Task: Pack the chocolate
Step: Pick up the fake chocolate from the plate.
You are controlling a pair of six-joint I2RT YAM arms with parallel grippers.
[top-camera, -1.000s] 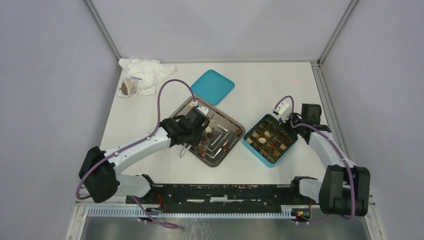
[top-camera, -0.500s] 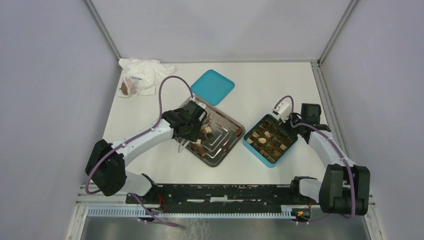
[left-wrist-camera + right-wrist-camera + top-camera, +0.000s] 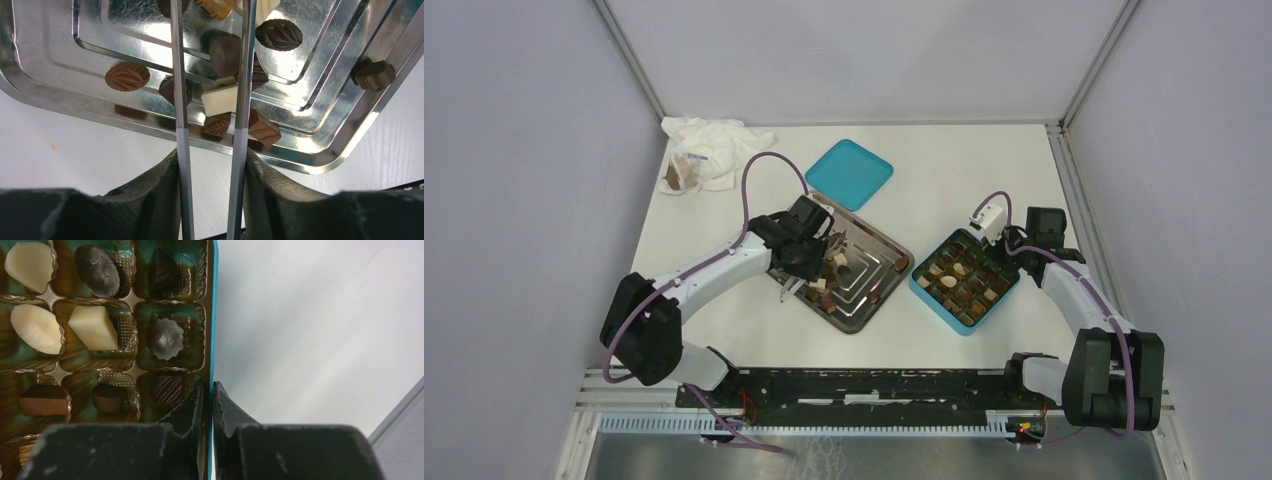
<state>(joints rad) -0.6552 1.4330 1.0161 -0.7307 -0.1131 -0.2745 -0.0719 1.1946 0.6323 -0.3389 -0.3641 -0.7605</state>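
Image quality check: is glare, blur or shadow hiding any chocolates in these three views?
Left wrist: strong glare and mirror reflections on the shiny steel tray, small chocolate pieces are sharp. Right wrist: teal square box dim inside, white table washed bright, right gripper soft up close. Top external: even light, but chocolates too small to tell apart.

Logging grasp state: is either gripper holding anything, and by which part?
Right gripper pinches the teal square box by its side wall. Left gripper holds metal tongs: jaws open astride a cream-white chocolate bar in the steel tray.
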